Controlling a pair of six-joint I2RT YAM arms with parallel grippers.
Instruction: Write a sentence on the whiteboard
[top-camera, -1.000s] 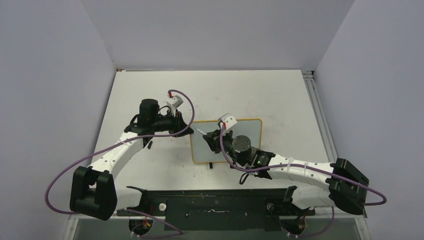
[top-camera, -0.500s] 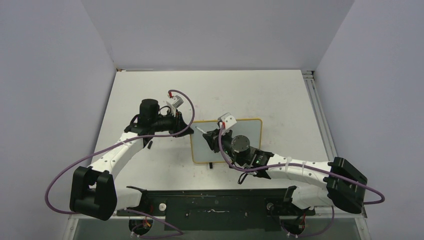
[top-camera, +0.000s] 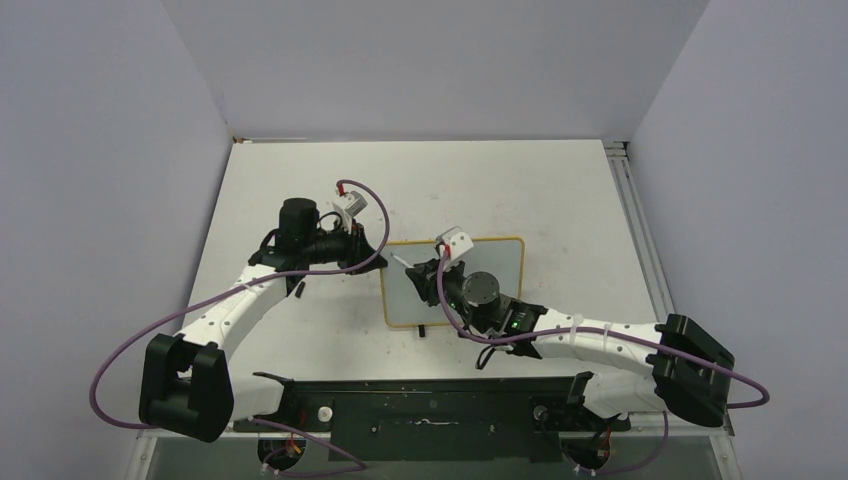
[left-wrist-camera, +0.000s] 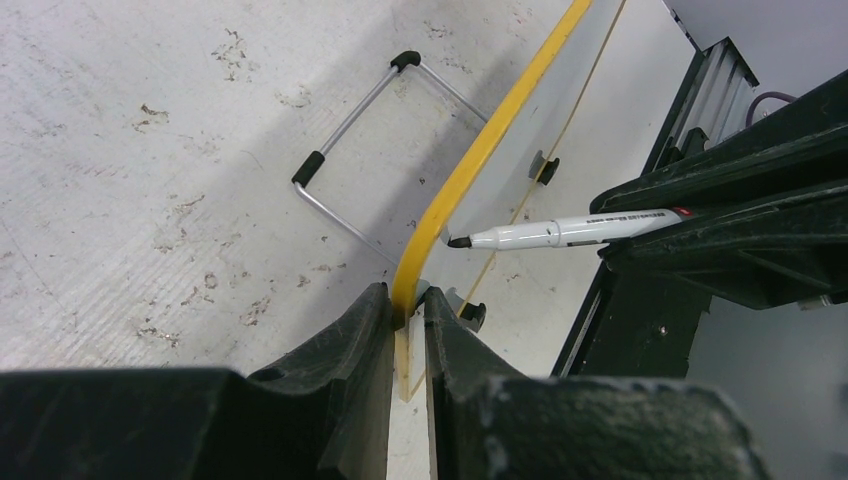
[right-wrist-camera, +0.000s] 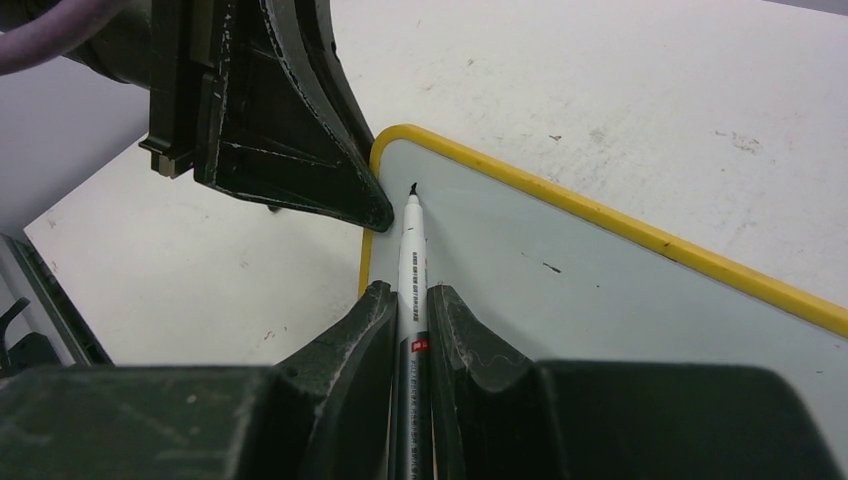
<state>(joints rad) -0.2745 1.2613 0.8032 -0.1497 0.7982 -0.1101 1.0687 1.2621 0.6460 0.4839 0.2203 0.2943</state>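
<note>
The whiteboard (top-camera: 405, 300) is propped at a slant near the centre of the table (top-camera: 560, 190), its face towards the overhead camera. The left fingers (left-wrist-camera: 383, 310) are closing tightly on its yellow frame close to the 10 o'clock corner and are bracing the board. The right fingers (right-wrist-camera: 388, 312) are clamping a marker (right-wrist-camera: 411, 250) by its barrel and are pointing its black tip at that same corner, at or just off the surface; contact cannot be confirmed. No sentence is showing: only a tiny black fleck at the tip and one short stray dash further in. In my judgement the writing step is only beginning. The next move is calling for light pressure and a steady stroke towards 3 o'clock, with the left hold unchanged so the board is not sliding. No container is appearing in any view.
</note>
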